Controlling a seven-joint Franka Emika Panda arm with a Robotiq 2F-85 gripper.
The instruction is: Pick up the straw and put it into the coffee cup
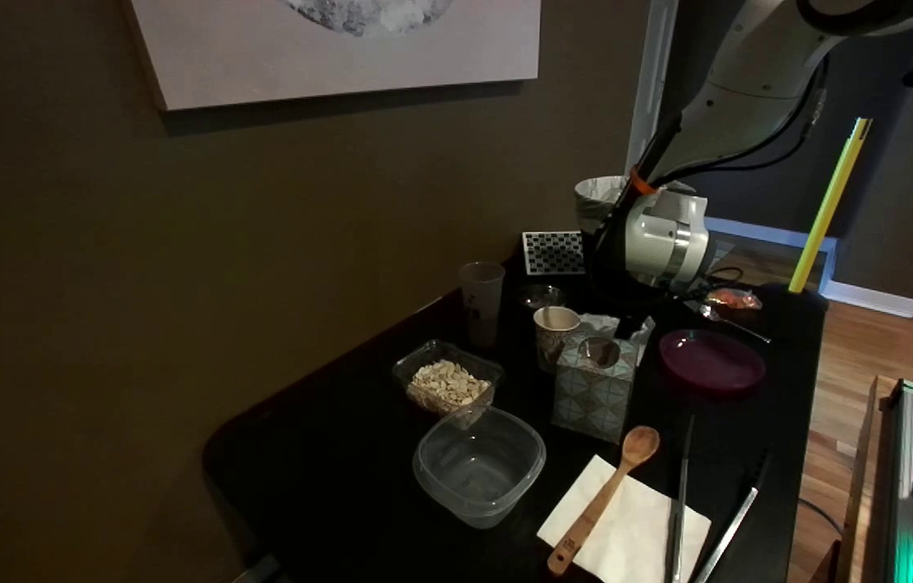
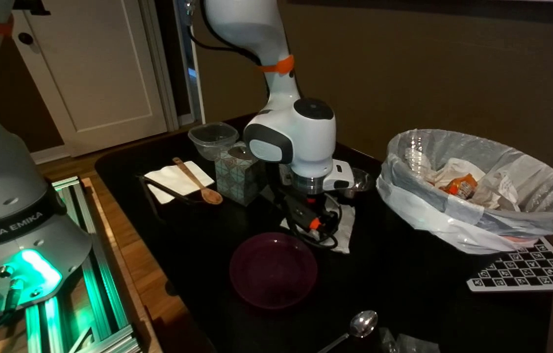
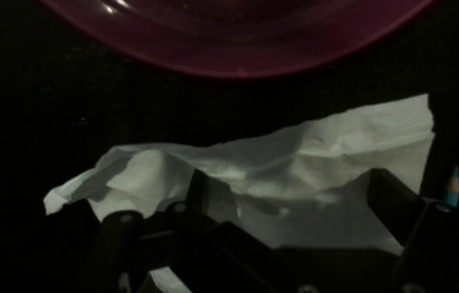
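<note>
The coffee cup (image 1: 549, 344), a small white paper cup with an open top, stands behind the patterned tissue box in an exterior view. My gripper (image 3: 290, 199) points down over a crumpled white paper sheet (image 3: 335, 158). Its two dark fingers are wide apart with only the paper seen between them. Its dark finger also shows in an exterior view (image 1: 626, 325), to the right of the cup. The crumpled paper also shows in an exterior view (image 2: 346, 228). I see no straw in any view. A pencil with a blue tip (image 3: 453, 189) lies right of the paper.
A purple plate (image 1: 711, 362) lies beside the paper. The tissue box (image 1: 594, 389), clear tall cup (image 1: 481, 300), food tub (image 1: 448, 380) and clear container (image 1: 479, 461) stand nearby. A lined bin (image 2: 477, 215) stands close. A wooden spoon (image 1: 602, 502) rests on a napkin.
</note>
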